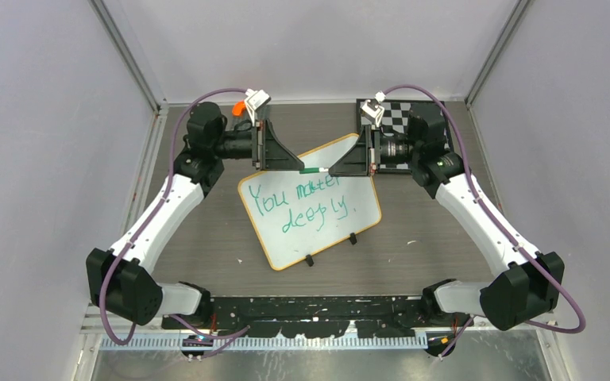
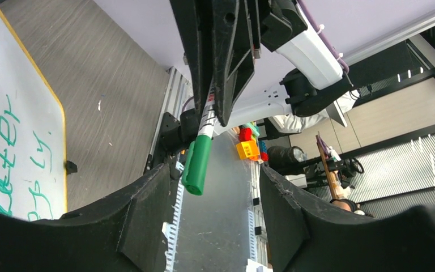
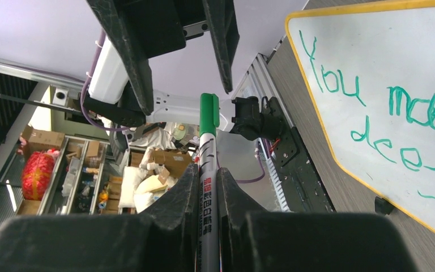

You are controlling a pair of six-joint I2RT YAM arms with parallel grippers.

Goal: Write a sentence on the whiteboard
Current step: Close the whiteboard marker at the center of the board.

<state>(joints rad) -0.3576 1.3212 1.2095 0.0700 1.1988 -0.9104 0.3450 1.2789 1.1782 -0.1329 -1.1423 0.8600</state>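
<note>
the right gripper is pressed tight on the barrel of a green marker, whose capped end sticks out past its fingertips. the left gripper stands spread, with the green cap between its fingers and no visible contact. both arms reach forward and bend inward, wrists facing each other over the far edge of the whiteboard. the marker's long axis runs side to side, cap toward the left arm. the whiteboard stands tilted back and skewed on the table between the arms, bearing the sentence "you matter deeply." in green.
</note>
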